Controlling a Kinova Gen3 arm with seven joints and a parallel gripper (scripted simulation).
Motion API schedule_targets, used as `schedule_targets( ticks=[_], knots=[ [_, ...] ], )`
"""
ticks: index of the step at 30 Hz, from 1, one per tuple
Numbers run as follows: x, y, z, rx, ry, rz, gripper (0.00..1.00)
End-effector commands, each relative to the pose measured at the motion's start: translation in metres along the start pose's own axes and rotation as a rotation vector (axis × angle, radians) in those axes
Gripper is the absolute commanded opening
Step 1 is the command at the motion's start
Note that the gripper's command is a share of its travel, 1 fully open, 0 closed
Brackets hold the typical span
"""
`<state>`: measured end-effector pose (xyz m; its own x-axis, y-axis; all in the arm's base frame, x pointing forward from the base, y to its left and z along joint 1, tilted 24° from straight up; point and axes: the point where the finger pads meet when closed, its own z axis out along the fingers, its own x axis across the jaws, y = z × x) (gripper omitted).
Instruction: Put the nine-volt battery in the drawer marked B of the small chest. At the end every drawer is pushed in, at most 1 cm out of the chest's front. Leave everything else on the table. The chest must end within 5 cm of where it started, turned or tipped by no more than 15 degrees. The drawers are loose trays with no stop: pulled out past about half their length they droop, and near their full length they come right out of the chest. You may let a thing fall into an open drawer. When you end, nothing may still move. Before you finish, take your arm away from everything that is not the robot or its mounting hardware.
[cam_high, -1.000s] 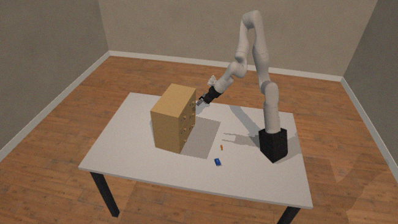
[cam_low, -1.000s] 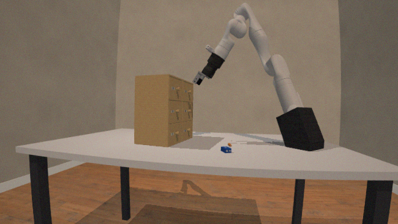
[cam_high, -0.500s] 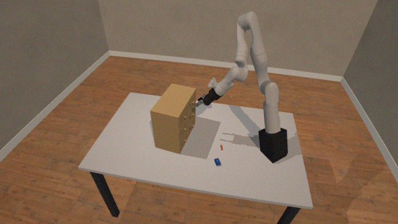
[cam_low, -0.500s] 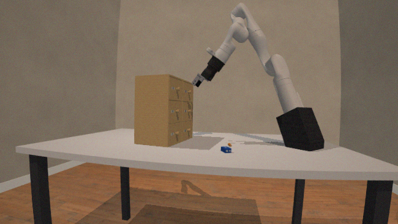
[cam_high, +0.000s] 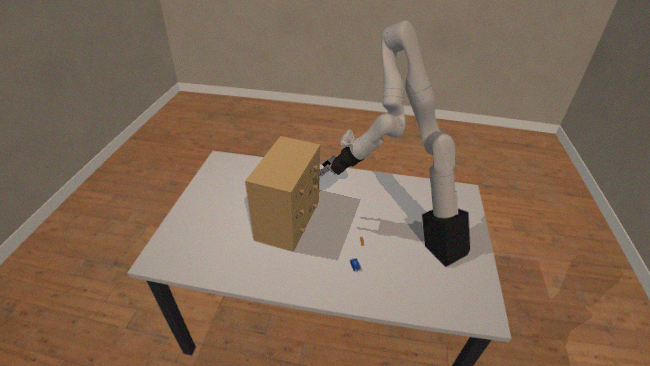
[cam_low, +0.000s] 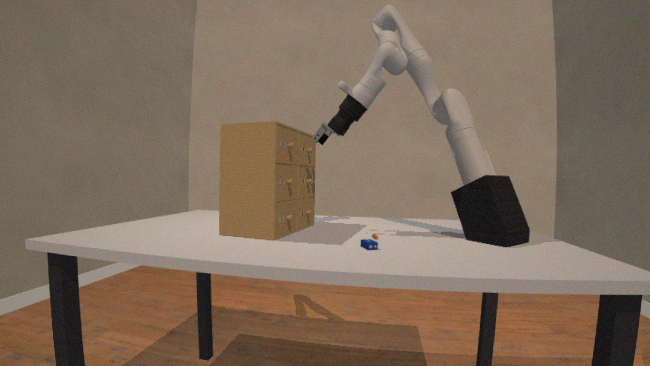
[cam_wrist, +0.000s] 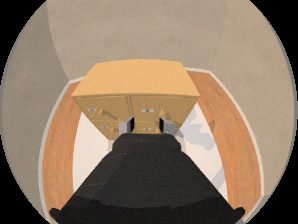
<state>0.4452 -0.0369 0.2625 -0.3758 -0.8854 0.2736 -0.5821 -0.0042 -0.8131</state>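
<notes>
The small wooden chest (cam_high: 282, 192) stands on the white table, with two columns of three drawers, all pushed in. It also shows in the exterior view (cam_low: 267, 180) and in the wrist view (cam_wrist: 136, 96). My gripper (cam_high: 324, 168) is open and empty, just in front of the top drawer in the far column, near its knob (cam_low: 310, 148). In the exterior view the gripper (cam_low: 321, 135) points down and left at the chest's top front edge. The blue nine-volt battery (cam_high: 355, 264) lies on the table in front of the chest, far from the gripper (cam_wrist: 145, 124). The drawer labels are too small to read.
A small orange object (cam_high: 362, 241) lies on the table close to the battery. It also shows in the exterior view (cam_low: 374, 235), just behind the battery (cam_low: 369, 244).
</notes>
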Motion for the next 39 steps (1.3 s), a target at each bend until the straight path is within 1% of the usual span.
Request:
schedule_targets(
  ticks=[1, 12, 39],
  knots=[
    [-0.0008, 0.0021, 0.0015, 0.001, 0.0, -0.005, 1.0],
    [-0.0013, 0.0023, 0.0038, 0.015, -0.002, -0.005, 1.0],
    [-0.0014, 0.0023, 0.0042, 0.018, -0.003, -0.005, 1.0]
  ],
)
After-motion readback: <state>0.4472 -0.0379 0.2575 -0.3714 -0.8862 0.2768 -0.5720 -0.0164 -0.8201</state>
